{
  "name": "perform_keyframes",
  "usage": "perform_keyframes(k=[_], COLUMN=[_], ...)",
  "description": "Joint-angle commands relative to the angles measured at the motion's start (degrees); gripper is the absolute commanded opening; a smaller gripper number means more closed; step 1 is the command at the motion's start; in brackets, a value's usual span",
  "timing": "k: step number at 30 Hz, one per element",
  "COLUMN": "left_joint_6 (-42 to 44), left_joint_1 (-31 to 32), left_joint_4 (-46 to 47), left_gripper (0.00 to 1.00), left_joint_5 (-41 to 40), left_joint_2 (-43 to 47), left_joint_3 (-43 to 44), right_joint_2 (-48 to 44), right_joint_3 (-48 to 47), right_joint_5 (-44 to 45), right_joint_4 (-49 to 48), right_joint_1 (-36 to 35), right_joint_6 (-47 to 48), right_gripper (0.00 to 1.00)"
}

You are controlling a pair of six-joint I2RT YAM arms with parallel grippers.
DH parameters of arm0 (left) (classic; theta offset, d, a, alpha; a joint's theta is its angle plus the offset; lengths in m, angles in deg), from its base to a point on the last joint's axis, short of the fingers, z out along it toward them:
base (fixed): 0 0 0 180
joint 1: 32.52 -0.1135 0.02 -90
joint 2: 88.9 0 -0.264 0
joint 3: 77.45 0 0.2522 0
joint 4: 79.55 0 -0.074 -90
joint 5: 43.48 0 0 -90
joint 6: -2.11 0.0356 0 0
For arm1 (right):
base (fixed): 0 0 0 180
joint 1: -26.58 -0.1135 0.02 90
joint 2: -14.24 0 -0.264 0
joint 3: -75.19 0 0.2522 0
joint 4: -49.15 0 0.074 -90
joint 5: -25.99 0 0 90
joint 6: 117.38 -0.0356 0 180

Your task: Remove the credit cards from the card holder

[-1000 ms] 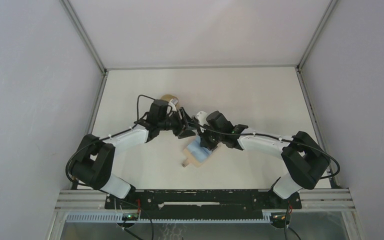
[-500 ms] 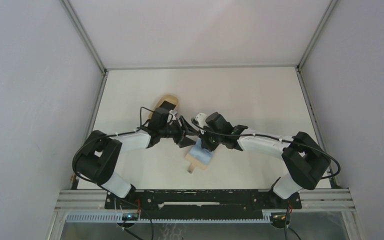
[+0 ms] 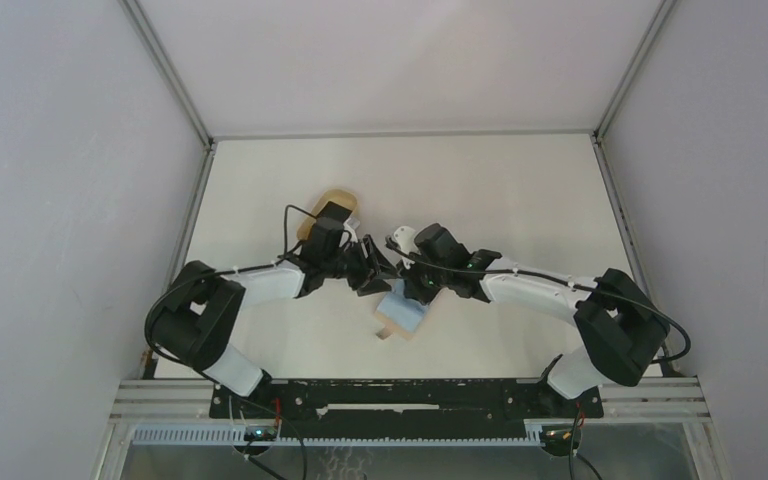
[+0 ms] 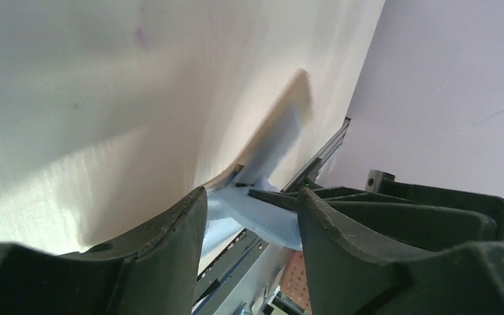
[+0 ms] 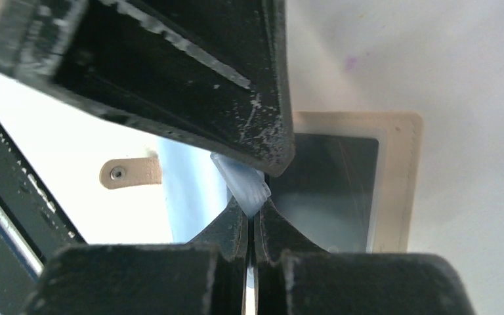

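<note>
**Two-arm card extraction, the holder held up.** Nearest the arm bases, the card holder (image 3: 390, 330) hangs tilted above the table (image 3: 520, 200), with its snap-button tab (image 5: 131, 172) turned toward the near edge. The light blue part is the holder's own soft material. It cannot be told whether the holder has 1 card in it or several, or how far they are out.

Just beyond, the right gripper (image 5: 251, 211) has its 2 fingers pressed together on this soft blue part, beside the holder's dark window. The left gripper (image 4: 252, 195) faces it from the opposite side. Its 2 fingers are apart, and the blue edge lies in the gap between them with no clamp visible. Farther off, the oval tan tray (image 3: 335, 202) sits behind the left wrist, apart from the holder.

The step in hand, as judged, is bringing the open left gripper to the holder, held up in the right arm's pinch. The next move seems to call for restraining the holder, since so light a sleeve would likely ride along with the cards. The left fingers would need to close on the blue edge before the right arm lets go.
</note>
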Motion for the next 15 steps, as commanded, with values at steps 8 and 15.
perform_keyframes(k=[8, 15], left_joint_6=[7.6, 6.8], left_joint_1=[0.0, -2.2], left_joint_4=[4.1, 12.8], left_gripper=[0.59, 0.60], left_joint_5=[-2.9, 5.4], left_joint_2=[-1.7, 0.4], left_joint_3=[-0.4, -0.7], right_joint_2=[-5.5, -6.1], right_joint_3=[-6.7, -10.5], right_joint_5=[-15.8, -21.0], right_joint_4=[4.3, 10.7], right_joint_1=[0.5, 1.6], right_joint_6=[2.1, 3.4], right_gripper=[0.00, 0.00])
